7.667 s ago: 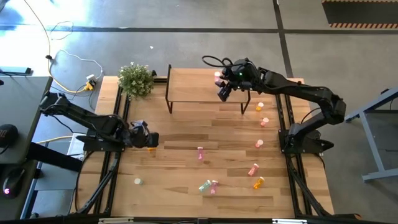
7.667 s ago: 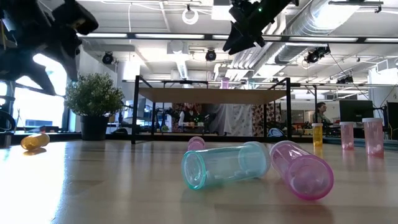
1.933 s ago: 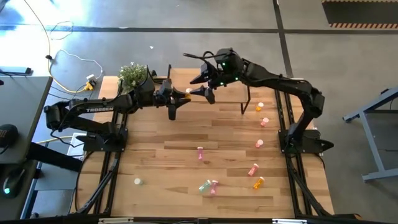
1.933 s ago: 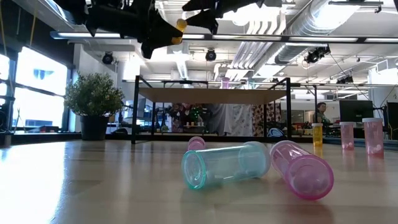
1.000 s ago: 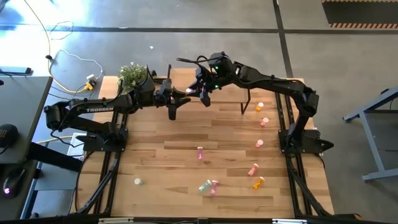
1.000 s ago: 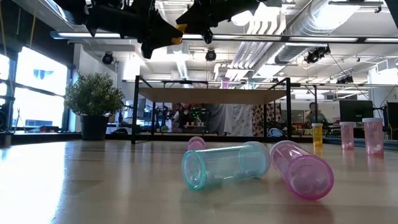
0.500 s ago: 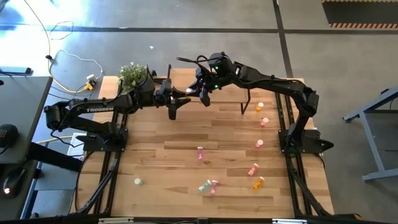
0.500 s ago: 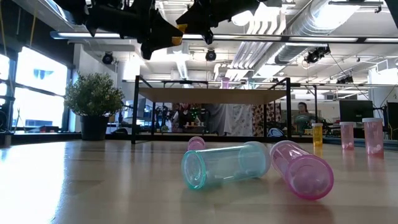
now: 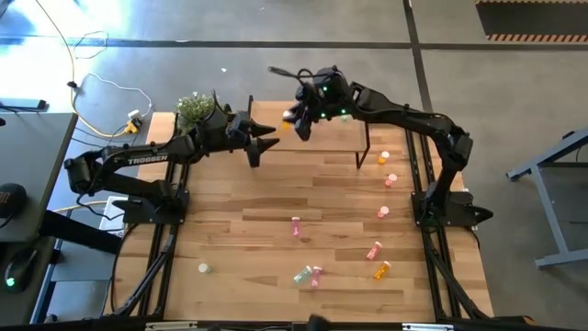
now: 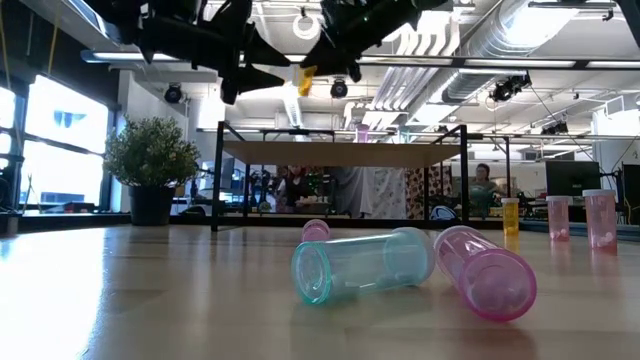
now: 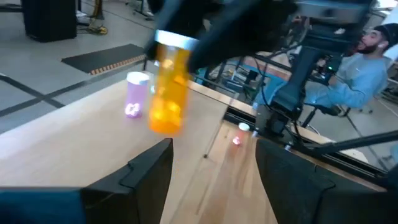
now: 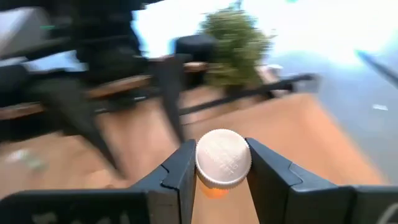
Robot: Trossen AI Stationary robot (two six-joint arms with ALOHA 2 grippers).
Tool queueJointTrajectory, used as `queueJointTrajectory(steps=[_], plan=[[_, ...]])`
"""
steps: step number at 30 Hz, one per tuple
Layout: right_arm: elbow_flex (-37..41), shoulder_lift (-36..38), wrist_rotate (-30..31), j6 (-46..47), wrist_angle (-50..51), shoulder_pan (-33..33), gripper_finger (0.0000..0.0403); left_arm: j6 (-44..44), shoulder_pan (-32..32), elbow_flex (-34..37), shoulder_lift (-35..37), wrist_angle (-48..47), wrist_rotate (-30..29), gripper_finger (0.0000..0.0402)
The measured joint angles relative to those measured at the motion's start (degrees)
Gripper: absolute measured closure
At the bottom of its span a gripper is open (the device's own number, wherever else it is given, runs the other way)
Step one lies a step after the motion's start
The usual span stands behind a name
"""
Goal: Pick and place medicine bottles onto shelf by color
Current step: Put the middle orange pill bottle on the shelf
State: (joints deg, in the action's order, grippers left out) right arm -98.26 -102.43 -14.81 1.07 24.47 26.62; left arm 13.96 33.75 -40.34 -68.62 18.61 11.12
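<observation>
An orange medicine bottle with a white cap hangs in the air above the shelf, a light-wood board on black legs. My right gripper is shut on it. My left gripper stands open just to the left of the bottle, apart from it, with nothing between its fingers. In the low view the orange bottle shows high above the shelf. A purple bottle stands upright on the shelf board. Other bottles lie or stand on the table, among them a green one lying on its side. My right gripper pinches the orange bottle at its cap end between its two fingers, one on each side of the cap. The fingers come from the table's right side, slanting downward. The bottle hangs below them, cap up and nearly upright, clear of the shelf.
A potted plant stands at the table's far left corner beside the shelf. Several small bottles are scattered along the right side, and a pink one and others lie toward the near edge. A person sits beyond the table.
My left gripper has opened and let go of the orange bottle, and is now higher and farther to the right than before. My right gripper, still shut on the bottle, has carried it toward the table's far edge, over the shelf.
</observation>
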Motion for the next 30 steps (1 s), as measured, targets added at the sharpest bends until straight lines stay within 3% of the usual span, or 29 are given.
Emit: queueJointTrajectory(steps=[6,23,30], plan=[[1.33,0.02,11.27,-2.4,-4.94,2.78,0.0295,0.0,1.91,0.0,0.0,-0.02,0.04,0.0183],[12.83,-0.02,15.92,-4.02,-12.21,1.88,0.0295,-0.62,2.3,0.0,0.0,-1.26,0.06,0.0185],[13.03,-0.02,14.55,-9.55,-12.62,1.43,0.0295,-0.63,2.3,0.0,0.0,-1.27,0.08,0.0185]])
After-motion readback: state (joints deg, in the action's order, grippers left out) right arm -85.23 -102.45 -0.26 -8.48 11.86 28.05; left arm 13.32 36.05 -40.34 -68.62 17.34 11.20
